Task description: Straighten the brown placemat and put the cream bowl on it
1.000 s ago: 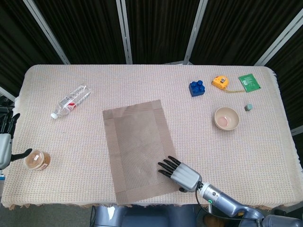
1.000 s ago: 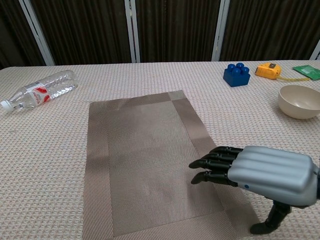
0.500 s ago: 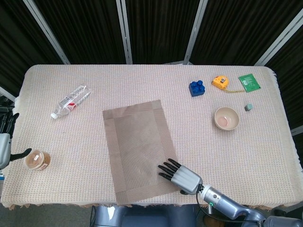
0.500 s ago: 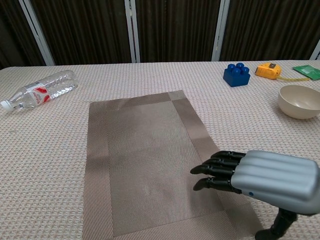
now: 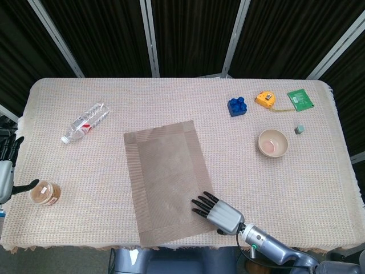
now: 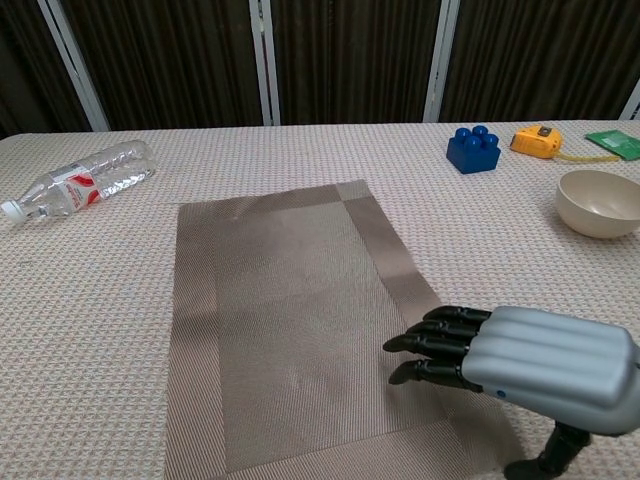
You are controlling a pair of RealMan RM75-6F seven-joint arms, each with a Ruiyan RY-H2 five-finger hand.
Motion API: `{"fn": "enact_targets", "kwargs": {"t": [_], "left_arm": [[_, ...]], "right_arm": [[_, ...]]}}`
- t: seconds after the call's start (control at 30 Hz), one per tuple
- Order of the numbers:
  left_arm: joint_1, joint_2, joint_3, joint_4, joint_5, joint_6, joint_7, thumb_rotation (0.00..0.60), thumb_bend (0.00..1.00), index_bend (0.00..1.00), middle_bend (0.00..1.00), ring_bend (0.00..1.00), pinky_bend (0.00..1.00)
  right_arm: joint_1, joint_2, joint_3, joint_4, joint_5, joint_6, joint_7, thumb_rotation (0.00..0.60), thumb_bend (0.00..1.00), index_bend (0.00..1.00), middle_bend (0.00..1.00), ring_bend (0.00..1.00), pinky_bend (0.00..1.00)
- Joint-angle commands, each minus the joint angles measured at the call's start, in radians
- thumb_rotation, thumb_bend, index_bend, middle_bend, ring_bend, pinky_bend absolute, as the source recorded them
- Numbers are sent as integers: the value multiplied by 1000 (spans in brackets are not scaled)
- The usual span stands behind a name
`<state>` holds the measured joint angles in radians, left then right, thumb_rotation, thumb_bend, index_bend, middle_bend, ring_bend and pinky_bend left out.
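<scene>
Head view: right hand (image 5: 221, 213) fingers extended, grasping nothing, tips on placemat (image 5: 165, 180) corner. Step: straightening, probably. Next: turn mat square, then fetch bowl (image 5: 273, 142), well apart.

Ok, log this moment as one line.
right hand: on brown placemat near corner | cream bowl: off mat, untouched | left hand: idle

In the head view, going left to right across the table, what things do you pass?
Jar → plastic bottle → brown placemat → right robot hand → blue block → tape measure → cream bowl → green packet.
</scene>
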<state>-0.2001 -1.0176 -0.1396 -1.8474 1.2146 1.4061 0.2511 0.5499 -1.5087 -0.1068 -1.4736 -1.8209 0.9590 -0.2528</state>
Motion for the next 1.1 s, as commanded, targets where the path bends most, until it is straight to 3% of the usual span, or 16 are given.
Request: {"fn": "enact_targets", "kwargs": {"t": [0.03,0.17,0.37,0.77,1.1], "left_arm": [[0,3,-1,5,-3,-4,-7,600,87,0,0,0,0],[0,7,-2,7,-2,-6,-17,600,84,0,0,0,0],[-1,9,1,10,0,-15,-24,600,85,0,0,0,0],[-1,8,8,11,8,-21,-26,600,86,0,0,0,0],[-1,5,11,10,14,-19,-20,600,86,0,0,0,0]], "right_arm": [[2,-4,-2,7,0,5,-2,600,146,137,0,0,0],[3,-8,-1,13,1,23,0,600,207,141,0,0,0],[2,-16,4,9,4,45,13,600,223,153,0,0,0],[-1,-47,-19,67,-21,98,79,600,326,405,0,0,0],[3,-77,-32,128,-37,137,147,600,380,494,0,0,0]]}}
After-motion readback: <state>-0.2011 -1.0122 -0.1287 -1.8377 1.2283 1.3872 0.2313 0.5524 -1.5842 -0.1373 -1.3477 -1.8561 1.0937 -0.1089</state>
